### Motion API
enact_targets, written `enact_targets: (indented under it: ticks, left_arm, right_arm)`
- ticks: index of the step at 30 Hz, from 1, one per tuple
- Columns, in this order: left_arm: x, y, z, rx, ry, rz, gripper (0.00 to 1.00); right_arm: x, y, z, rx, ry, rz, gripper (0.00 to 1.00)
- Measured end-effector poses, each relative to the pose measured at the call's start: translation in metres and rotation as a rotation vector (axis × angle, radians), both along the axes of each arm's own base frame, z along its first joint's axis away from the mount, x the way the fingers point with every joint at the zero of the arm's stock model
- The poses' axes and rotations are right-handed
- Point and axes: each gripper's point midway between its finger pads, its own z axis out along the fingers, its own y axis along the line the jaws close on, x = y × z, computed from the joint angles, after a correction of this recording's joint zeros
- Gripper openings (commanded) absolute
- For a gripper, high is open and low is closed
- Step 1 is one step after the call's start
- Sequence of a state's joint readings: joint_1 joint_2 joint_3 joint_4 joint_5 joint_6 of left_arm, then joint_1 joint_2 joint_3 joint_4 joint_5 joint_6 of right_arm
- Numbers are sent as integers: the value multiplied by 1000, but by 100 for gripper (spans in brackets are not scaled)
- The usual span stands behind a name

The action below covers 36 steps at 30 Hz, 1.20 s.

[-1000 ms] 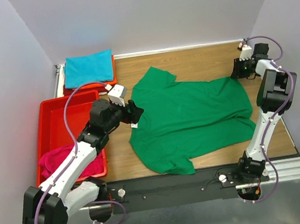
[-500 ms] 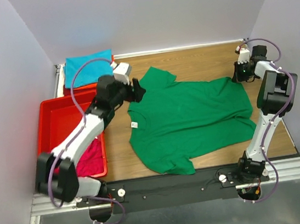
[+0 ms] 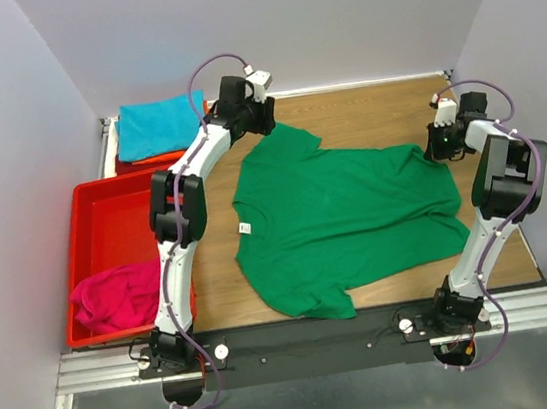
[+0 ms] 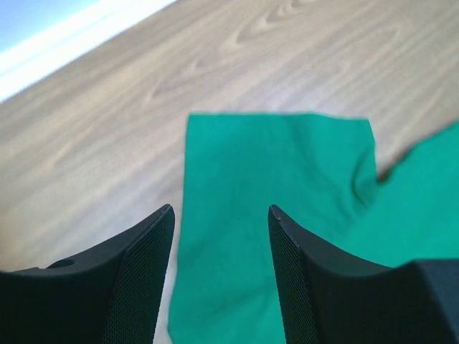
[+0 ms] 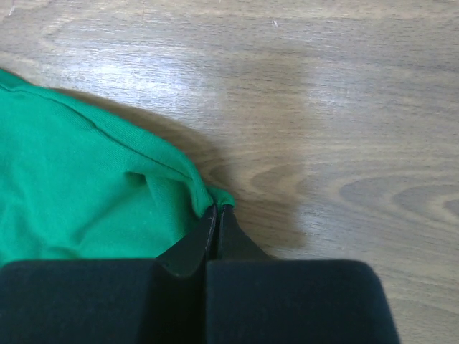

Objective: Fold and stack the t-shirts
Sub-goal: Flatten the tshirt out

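Top external view: we saw the plain green cloth t-shirt (image 3: 346, 215) spread flat on the wooden bench (image 3: 372, 111). Our right jaws were clamped tight on its far right hem corner (image 5: 224, 193); our left jaws stood apart, empty, over its far sleeve (image 4: 272, 165).

Lying spread flat on bench (image 3: 362, 112): green t-shirt (image 3: 346, 220), neck with white label (image 3: 244, 227) toward left, far-right hem corner pinched in right tool (image 5: 217, 211). Sitting folded at far-left corner: teal t-shirt (image 3: 157, 125). Lying crumpled in red tray (image 3: 104, 217): magenta t-shirt (image 3: 119, 295).
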<state>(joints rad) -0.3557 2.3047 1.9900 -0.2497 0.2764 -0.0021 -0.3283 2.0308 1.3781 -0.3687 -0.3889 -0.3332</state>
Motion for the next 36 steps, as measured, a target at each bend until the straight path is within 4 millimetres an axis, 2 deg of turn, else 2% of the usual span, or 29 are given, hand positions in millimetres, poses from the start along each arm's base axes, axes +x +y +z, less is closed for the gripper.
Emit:
enact_targets:
  ticks: [5,8,14,21,32,34,36]
  left_arm:
    - [35,-14,-9,-7,-17,-16,63]
    - [43,-17,-19,-24,-5,-22,62]
    - [45,-13,-42,-68,68,-9,59]
    - [39,-8,-56,-89,149,27,52]
    - [22,10,-88,-8,255,98,44]
    - [22,12,-88,1,251,104,41]
    - [19,15,-89,17,250,104,30]
  right_arm:
    - [0,1,0,6,-2,4,0]
    - [0,2,0,11,-3,7,0]
    - [0,5,0,24,-5,14,0]
    - [-1,8,1,42,-7,21,1]
    - [-3,10,0,70,-7,21,0]
    - [-3,9,0,73,-7,19,0]
    - [-3,9,0,75,-8,19,0]
